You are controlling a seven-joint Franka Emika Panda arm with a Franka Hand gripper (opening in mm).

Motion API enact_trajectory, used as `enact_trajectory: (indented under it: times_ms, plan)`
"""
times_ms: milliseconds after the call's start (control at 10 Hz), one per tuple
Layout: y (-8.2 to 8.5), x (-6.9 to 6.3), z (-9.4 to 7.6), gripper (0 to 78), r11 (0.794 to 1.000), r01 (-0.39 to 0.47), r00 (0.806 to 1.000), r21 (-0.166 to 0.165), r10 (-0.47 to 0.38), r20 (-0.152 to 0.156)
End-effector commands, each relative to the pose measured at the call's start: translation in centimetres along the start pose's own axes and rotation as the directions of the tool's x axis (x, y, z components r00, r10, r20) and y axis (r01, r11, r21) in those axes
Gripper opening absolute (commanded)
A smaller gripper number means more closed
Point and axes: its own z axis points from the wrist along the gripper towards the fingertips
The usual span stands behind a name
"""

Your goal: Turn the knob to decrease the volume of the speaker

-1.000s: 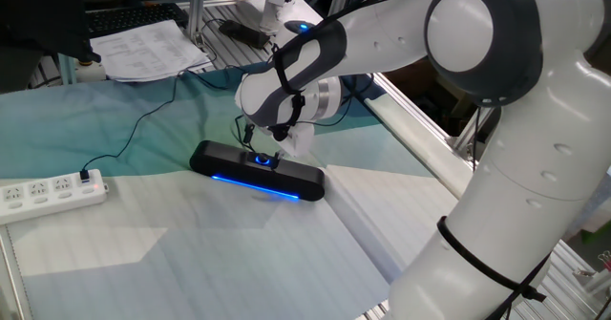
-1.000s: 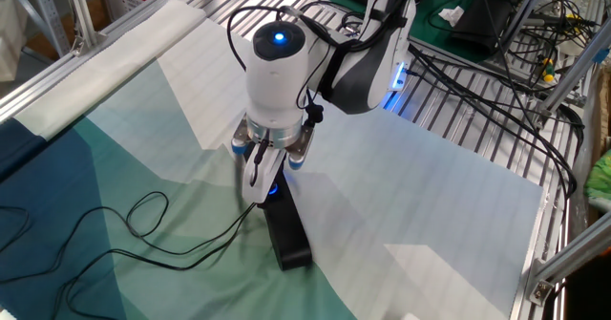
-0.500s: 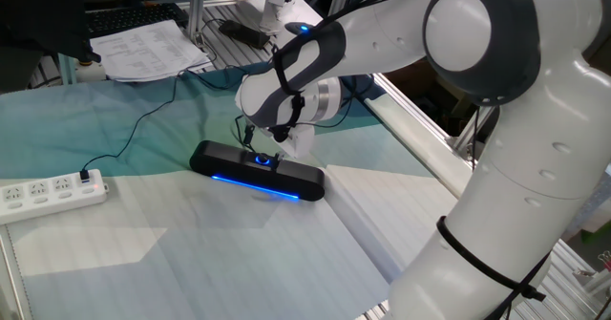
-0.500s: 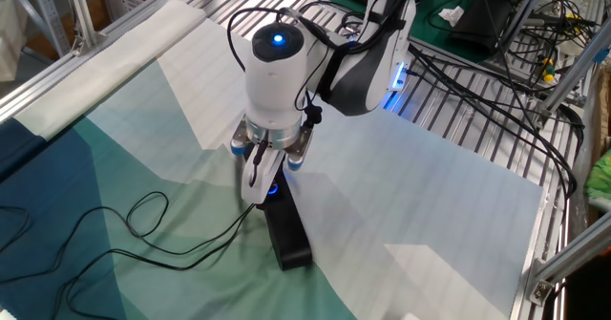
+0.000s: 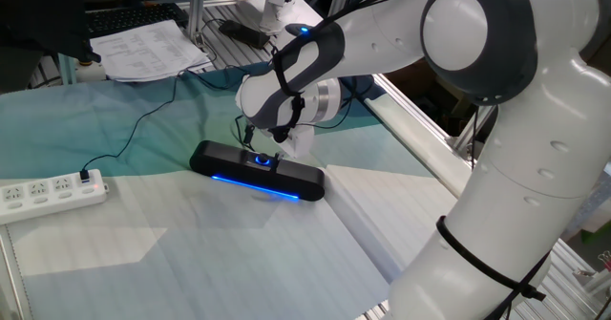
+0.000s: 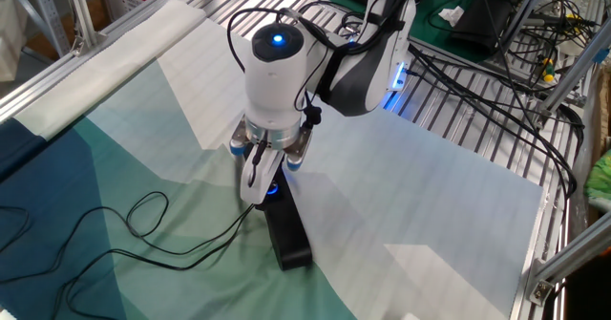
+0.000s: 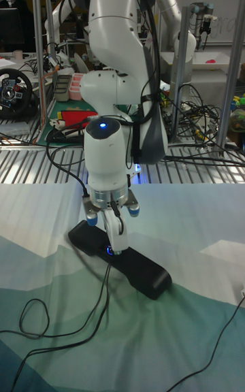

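The speaker (image 5: 286,181) is a long slim black bar lying on the teal and white cloth, with a blue strip glowing along its front. The knob (image 5: 263,160) sits on its top near the middle, ringed in blue light. My gripper (image 5: 264,155) points straight down onto it, fingers open on both sides of the knob. In the other fixed view the speaker (image 6: 289,238) runs toward the camera and a white finger (image 6: 251,179) hides most of the knob (image 6: 272,189). The tall fixed view shows the speaker (image 7: 139,271), the knob's glow (image 7: 109,251) and the gripper (image 7: 113,246) over it.
A white power strip (image 5: 48,194) lies at the left, with a thin black cable (image 6: 143,248) looping over the cloth to the speaker. Papers (image 5: 143,48) lie at the back. Metal frame rails (image 5: 420,143) border the table on the right.
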Motion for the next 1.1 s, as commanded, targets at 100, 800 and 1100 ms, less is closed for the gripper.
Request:
enact_trajectory:
  times_ms: [100,800,1100]
  plan:
    - [-0.04,0.00,0.06,77.4,1.000,-0.001,1.000,0.001,0.001,0.005]
    - [-0.04,0.00,0.06,1.5,1.000,-0.004,1.000,0.002,0.004,0.012]
    - [-0.04,0.00,0.06,1.5,1.000,-0.004,1.000,0.002,0.004,0.012]
